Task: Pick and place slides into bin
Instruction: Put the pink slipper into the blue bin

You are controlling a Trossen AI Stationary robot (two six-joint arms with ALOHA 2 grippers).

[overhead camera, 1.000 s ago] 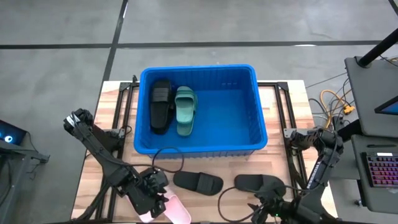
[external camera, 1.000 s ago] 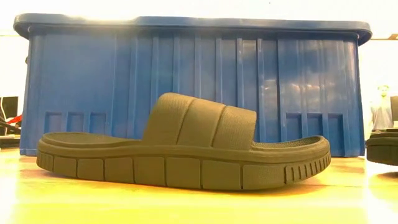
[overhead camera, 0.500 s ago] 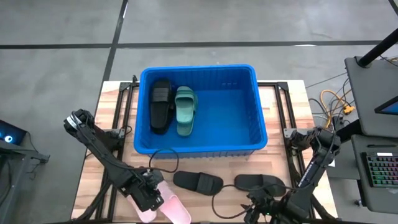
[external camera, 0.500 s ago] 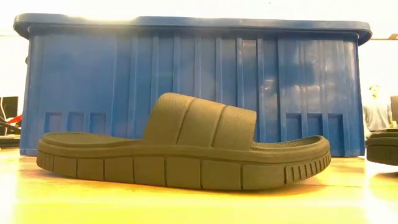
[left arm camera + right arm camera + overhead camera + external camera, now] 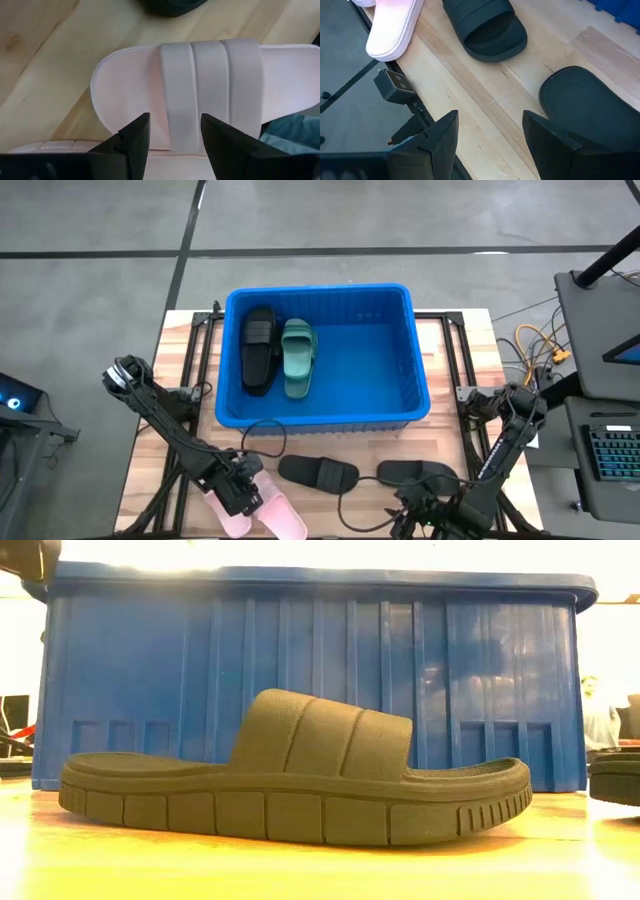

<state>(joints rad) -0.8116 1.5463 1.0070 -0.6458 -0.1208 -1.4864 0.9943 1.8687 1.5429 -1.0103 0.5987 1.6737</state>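
Pink rubber slides (image 5: 268,515) lie at seven o'clock of the ribbed blue plastic bin (image 5: 418,385), so we keep our left gripper (image 5: 171,134) parted over one strap and descend squarely before closing, while our open right gripper (image 5: 490,131) hovers near the dark slides (image 5: 318,473).

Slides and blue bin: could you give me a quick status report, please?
Left gripper open over a light pink rubber slide. Right gripper open, empty, near two dark slides on the table. Two slides in the blue plastic bin. Nothing in the way.
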